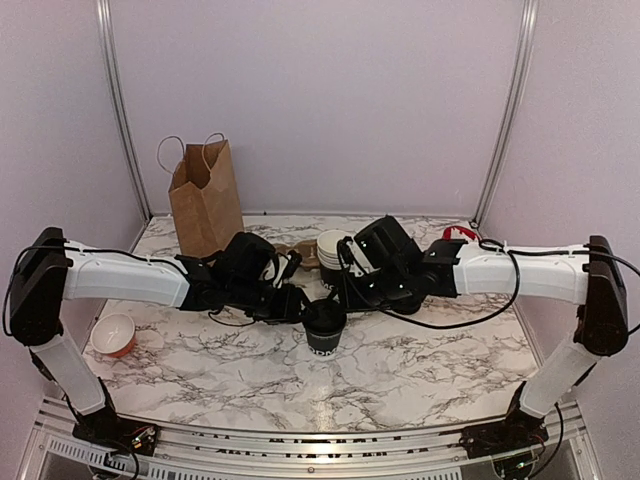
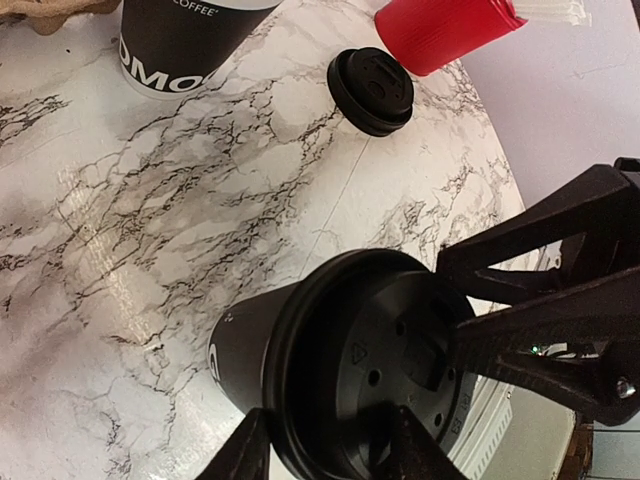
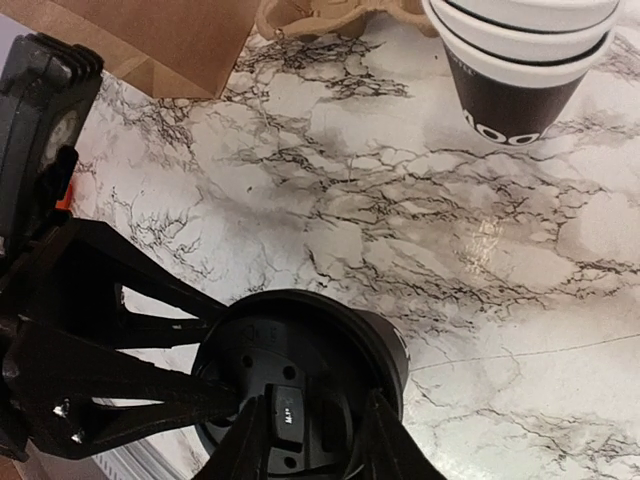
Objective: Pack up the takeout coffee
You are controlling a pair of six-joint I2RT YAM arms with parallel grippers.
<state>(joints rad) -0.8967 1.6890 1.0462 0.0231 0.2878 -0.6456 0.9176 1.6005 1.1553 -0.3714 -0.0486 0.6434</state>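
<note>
The takeout coffee (image 1: pixel 325 325), a black cup with white lettering and a black lid, stands upright at the middle of the marble table. It also shows in the left wrist view (image 2: pixel 300 350) and in the right wrist view (image 3: pixel 330 330). My left gripper (image 1: pixel 300 302) reaches it from the left. Its jaws (image 2: pixel 330 440) are apart, one finger outside the lid's rim and one over the lid. My right gripper (image 1: pixel 348 296) reaches it from the right. Its jaws (image 3: pixel 312 430) are apart, and both fingers lie over the lid top. Whether any finger presses on the lid does not show.
A brown paper bag (image 1: pixel 205 195) stands open at the back left. A stack of white-rimmed cups (image 1: pixel 333 250) and a cardboard carrier (image 1: pixel 295 250) sit behind the coffee. A loose black lid (image 2: pixel 371 90) and a red cup (image 2: pixel 440 30) lie at the back right. An orange bowl (image 1: pixel 113 333) sits at the left.
</note>
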